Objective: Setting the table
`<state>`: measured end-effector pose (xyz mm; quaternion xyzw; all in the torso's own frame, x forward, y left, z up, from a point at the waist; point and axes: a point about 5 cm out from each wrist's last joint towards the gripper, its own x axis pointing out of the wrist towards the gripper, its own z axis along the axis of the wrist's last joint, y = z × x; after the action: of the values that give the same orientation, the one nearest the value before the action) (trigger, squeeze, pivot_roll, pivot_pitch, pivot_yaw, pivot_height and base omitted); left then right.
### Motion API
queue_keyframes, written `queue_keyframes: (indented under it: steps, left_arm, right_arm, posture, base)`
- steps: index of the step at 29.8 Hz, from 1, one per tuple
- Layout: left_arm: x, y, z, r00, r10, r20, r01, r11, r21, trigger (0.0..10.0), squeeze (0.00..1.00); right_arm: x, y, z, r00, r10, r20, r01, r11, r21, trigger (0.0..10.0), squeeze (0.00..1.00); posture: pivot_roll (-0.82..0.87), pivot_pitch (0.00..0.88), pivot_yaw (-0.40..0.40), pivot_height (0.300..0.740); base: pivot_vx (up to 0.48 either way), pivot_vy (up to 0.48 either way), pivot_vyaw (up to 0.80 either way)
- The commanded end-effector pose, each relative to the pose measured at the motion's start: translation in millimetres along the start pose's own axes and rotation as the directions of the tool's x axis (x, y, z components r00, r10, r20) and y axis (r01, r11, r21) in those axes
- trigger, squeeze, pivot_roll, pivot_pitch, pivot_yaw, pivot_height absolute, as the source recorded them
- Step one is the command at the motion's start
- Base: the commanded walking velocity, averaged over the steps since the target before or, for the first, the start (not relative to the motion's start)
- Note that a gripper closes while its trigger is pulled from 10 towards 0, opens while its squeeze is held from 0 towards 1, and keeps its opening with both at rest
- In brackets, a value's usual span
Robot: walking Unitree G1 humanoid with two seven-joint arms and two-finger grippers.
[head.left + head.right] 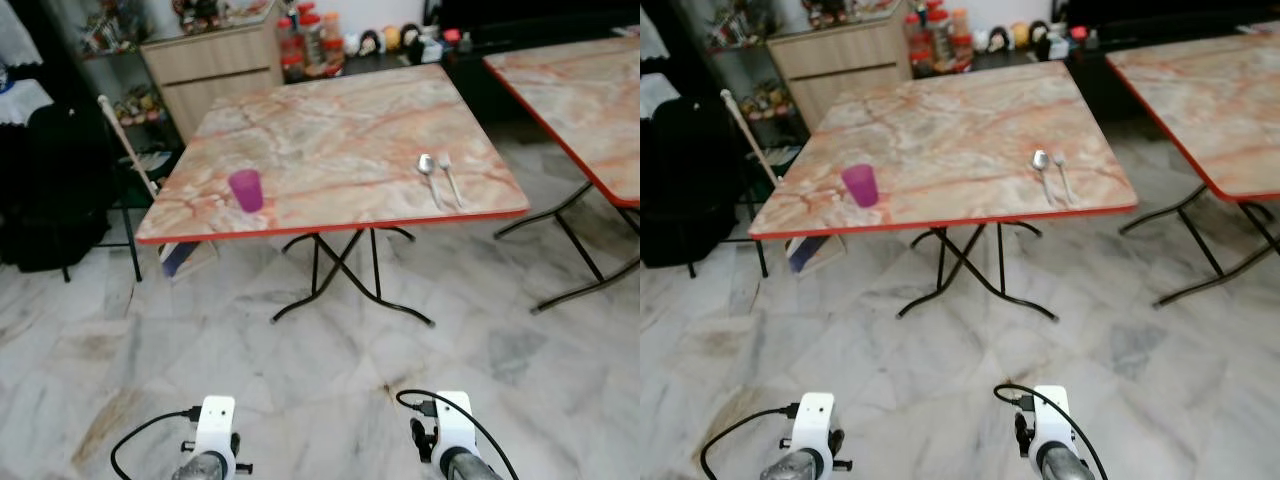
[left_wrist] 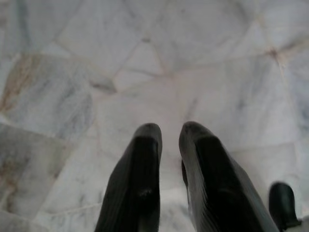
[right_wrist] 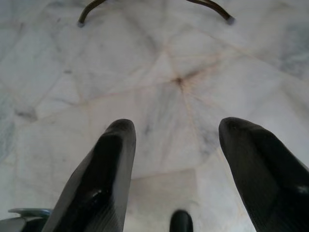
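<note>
Spoon and fork (image 1: 437, 177) look thin and slippery, pinch mid-handle; cup (image 1: 246, 189) light. Left gripper (image 2: 169, 145) nearly closed, right gripper (image 3: 176, 145) wide, both empty.

Pale grey-white marble tile floor (image 1: 300, 370) spreads everywhere, veined and glossy. A square marble-patterned folding table with a red edge (image 1: 330, 120) stands on crossed black metal legs (image 1: 345, 275). A second matching table (image 1: 585, 90) sits to the right. Behind, a light wooden cabinet (image 1: 210, 60) and a dark black chair (image 1: 60, 190).
</note>
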<state>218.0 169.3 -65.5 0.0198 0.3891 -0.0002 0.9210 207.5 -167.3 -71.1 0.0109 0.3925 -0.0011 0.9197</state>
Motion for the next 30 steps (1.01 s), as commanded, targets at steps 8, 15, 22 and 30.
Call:
queue_keyframes:
  steps: [8, 15, 22, 30]
  left_arm:
    - [-0.1, 7.7, 1, 1.000, 0.018, -0.002, -0.018, 1.000, 0.019, 10.0, 0.00]
    - [-0.4, 8.8, 0, 1.000, 0.007, -0.006, -0.007, 0.999, 0.045, 10.0, 0.00]
    - [-3.6, 15.0, -10, 0.999, 0.009, -0.032, -0.007, 0.997, 0.078, 10.0, 0.00]
    - [-6.2, 16.1, -19, 0.998, 0.001, -0.059, 0.005, 0.995, 0.097, 10.0, 0.00]
  right_arm:
    - [1.2, 8.0, 2, 1.000, 0.020, 0.003, -0.020, 1.000, 0.008, 10.0, 0.00]
    - [1.7, 9.1, 4, 1.000, 0.024, 0.007, -0.024, 1.000, -0.001, 10.0, 0.00]
    - [-0.2, 3.1, -2, 1.000, 0.015, -0.005, -0.015, 1.000, -0.008, 10.0, 0.00]
    - [-6.5, -11.7, -18, 0.999, -0.018, -0.044, 0.017, 1.000, -0.016, 10.0, 0.00]
  posture:
    - [-0.03, 0.000, 0.099, 0.740]
    - [-0.04, 0.000, 0.100, 0.740]
    - [-0.04, 0.000, 0.096, 0.740]
    - [-0.06, 0.000, 0.096, 0.740]
  base:
    - [0.316, 0.000, 0.00]
    - [0.315, 0.000, 0.00]
    - [0.315, 0.000, 0.00]
    - [0.307, 0.000, 0.00]
